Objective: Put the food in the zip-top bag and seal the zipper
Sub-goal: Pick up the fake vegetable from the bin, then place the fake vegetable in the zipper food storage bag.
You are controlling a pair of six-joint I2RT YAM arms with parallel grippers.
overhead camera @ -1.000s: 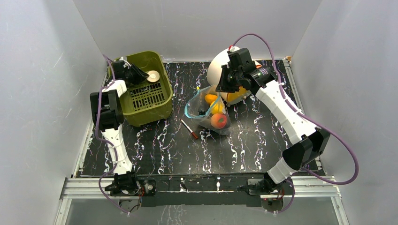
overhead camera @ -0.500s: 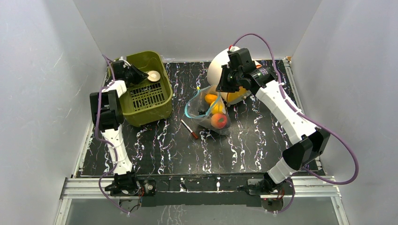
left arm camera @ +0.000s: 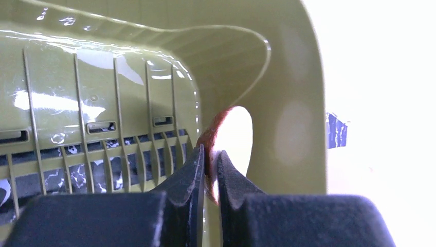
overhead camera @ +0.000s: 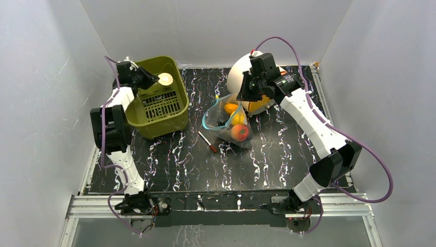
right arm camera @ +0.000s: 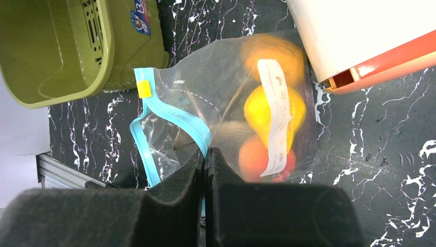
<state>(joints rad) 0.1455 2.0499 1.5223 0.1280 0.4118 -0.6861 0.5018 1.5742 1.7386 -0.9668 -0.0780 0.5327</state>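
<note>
While the zip-top bag is being held up by its rim beside the olive basket, a pale round piece is being pinched above it by the left fingers; the right fingers are being pressed together over the zipper.

The left arm reaches forward, the left gripper with its jaws pinching a pale disc. The right arm bends left, the right gripper pointing down with its jaws pressed together.
</note>
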